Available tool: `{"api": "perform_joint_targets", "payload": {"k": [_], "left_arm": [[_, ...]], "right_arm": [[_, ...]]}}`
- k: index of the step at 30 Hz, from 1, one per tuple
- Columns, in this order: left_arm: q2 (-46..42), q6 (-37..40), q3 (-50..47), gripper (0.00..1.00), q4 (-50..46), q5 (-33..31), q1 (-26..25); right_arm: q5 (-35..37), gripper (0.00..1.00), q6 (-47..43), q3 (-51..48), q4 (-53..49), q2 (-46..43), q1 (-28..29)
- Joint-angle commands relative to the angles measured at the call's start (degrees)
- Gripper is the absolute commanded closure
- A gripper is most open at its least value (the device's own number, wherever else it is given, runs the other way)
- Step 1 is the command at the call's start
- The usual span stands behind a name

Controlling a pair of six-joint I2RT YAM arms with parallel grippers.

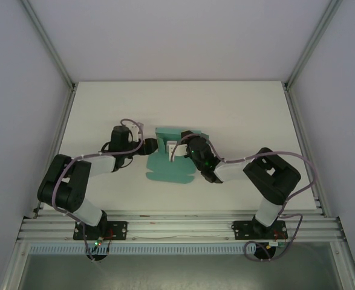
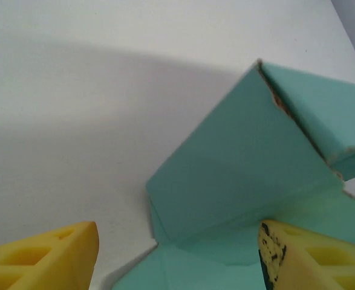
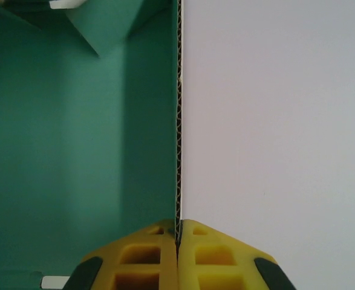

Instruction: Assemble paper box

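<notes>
This is a robotics lab test cell rather than a lived-in room. A bare white flat worktop [image 1: 244, 115] is boxed in by plain pale walls [image 1: 183, 36] set in silver aluminium profile posts [image 1: 49, 41]. A slotted aluminium rail [image 1: 177, 225] runs along the worktop's near edge. Two black-and-white robot arms are bolted to it side by side, the left arm [image 1: 74, 181] and the right arm [image 1: 271, 178]. Loose grey cables [image 1: 311, 172] loop along them, and a small green indicator light [image 1: 97, 243] glows on one arm. A teal-green card paper box [image 1: 168, 172] lies at the worktop's middle.
</notes>
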Motion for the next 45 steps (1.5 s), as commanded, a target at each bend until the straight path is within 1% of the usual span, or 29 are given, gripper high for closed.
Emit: {"api": "perform_joint_targets", "payload": {"k": [1, 3, 6, 11, 15, 18, 20, 21, 23, 25, 27, 30, 32, 34, 35, 38, 40, 41, 42, 44, 45], "left_arm": [[-1.45, 2.97, -2.29, 0.3, 6.65, -2.3, -1.48], [-1.52, 4.44, -2.84, 0.3, 8.41, -2.82, -2.69], [-0.59, 5.87, -2.24, 0.3, 8.61, -5.83, -3.67], [1.85, 6.4, -0.56, 0.34, 10.06, -5.61, -3.94], [2.95, 8.19, -0.82, 0.38, 11.76, -7.01, -4.8], [4.26, 9.6, -0.23, 0.45, 12.18, -7.78, -5.76], [4.94, 10.07, -0.24, 0.47, 13.05, -8.6, -6.44], [5.27, 9.93, -0.13, 0.48, 13.4, -8.81, -6.58], [5.87, 9.81, -0.12, 0.54, 14.43, -8.45, -6.75], [6.39, 9.58, 0.04, 0.57, 15.26, -8.18, -6.89], [6.54, 9.52, 0.48, 0.62, 14.83, -9.07, -7.24], [6.72, 10.32, 1.37, 0.72, 13.1, -13.87, -8.82], [7.01, 10.03, 1.77, 0.76, 12.09, -19.15, -10.12], [7.61, 9.49, 2.23, 0.77, 11.0, -23.33, -11.24], [8.1, 8.71, 2.35, 0.8, 10.73, -26.13, -11.82], [10.07, 7.09, 2.65, 0.84, 10.8, -29.85, -13.09], [11.11, 6.12, 2.91, 0.93, 10.48, -33.79, -14.47], [11.65, 5.87, 3.24, 1.0, 10.16, -36.66, -15.43], [12.03, 5.71, 3.6, 1.0, 9.39, -39.98, -16.29], [12.65, 4.3, 3.83, 1.0, 8.56, -49.5, -18.52], [12.9, 3.96, 3.83, 1.0, 8.3, -52.09, -19.21]], "right_arm": [[0.65, 1.0, 1.48, -0.47, -0.49, -1.69, 0.41], [0.53, 1.0, 1.62, -0.37, -1.01, -1.77, 0.43], [-0.16, 1.0, 1.37, -0.58, -0.98, -1.84, 0.59], [-1.47, 1.0, 0.48, -1.74, -1.74, -1.67, 0.92], [-1.42, 1.0, 0.81, -3.67, -1.15, -1.84, 1.59], [-0.83, 1.0, 1.35, -4.3, -2.39, -1.82, 2.51], [-0.42, 1.0, 1.54, -4.75, -2.07, -1.48, 3.11], [0.14, 1.0, 1.53, -5.07, -1.65, -1.17, 3.47], [0.87, 1.0, 1.59, -5.29, -1.36, -0.91, 3.99], [1.32, 1.0, 2.13, -5.38, -1.48, -0.74, 4.1], [1.82, 1.0, 2.47, -5.48, -1.36, -0.72, 4.19], [1.83, 1.0, 3.1, -5.58, -0.76, -0.87, 4.23], [1.9, 1.0, 3.65, -5.58, -1.0, -1.12, 4.36], [1.94, 1.0, 4.4, -5.48, -1.28, -1.27, 4.37], [2.06, 1.0, 4.89, -5.51, -1.27, -1.38, 4.48], [2.24, 1.0, 6.03, -5.47, -1.94, -1.67, 4.59], [2.61, 1.0, 6.57, -5.3, -2.82, -1.75, 4.68], [3.09, 1.0, 6.92, -5.28, -2.97, -1.67, 4.78], [3.51, 1.0, 7.21, -5.14, -3.03, -1.62, 4.85], [4.25, 1.0, 7.89, -5.07, -3.35, -1.79, 4.83], [4.61, 1.0, 8.29, -4.95, -3.66, -1.9, 4.79]]}}
